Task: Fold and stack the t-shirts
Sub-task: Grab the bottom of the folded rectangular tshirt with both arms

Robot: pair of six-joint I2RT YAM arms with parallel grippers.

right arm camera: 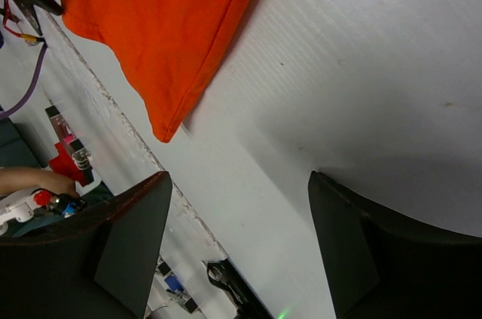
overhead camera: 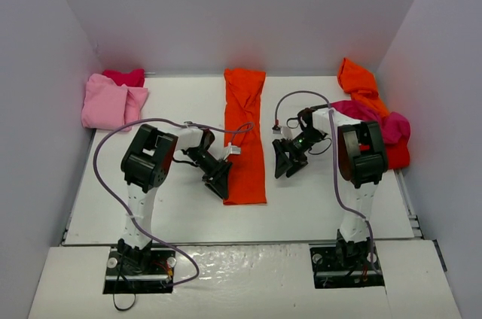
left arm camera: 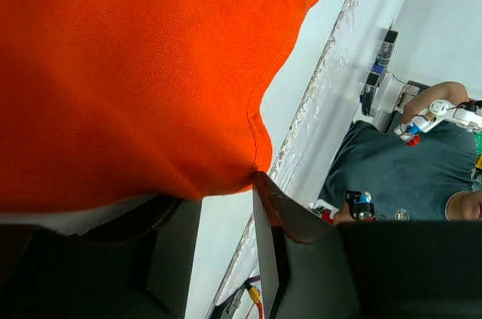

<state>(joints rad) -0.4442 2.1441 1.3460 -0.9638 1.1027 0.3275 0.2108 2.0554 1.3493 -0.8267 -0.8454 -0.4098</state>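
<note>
From above, both arms bend down at the orange t-shirt (overhead camera: 245,131), a long folded strip on the table (overhead camera: 316,206): left claw (overhead camera: 221,183) at its near-left edge, right claw (overhead camera: 286,162) just beside it. The left wrist view shows its claw part-spread, the hem touching one fingertip (left arm camera: 265,192); the right wrist view shows its claw spread wide over the table.

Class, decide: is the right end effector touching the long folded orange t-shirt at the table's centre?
Apart. The right wrist view shows bare table between the right end effector and the folded orange t-shirt.
</note>
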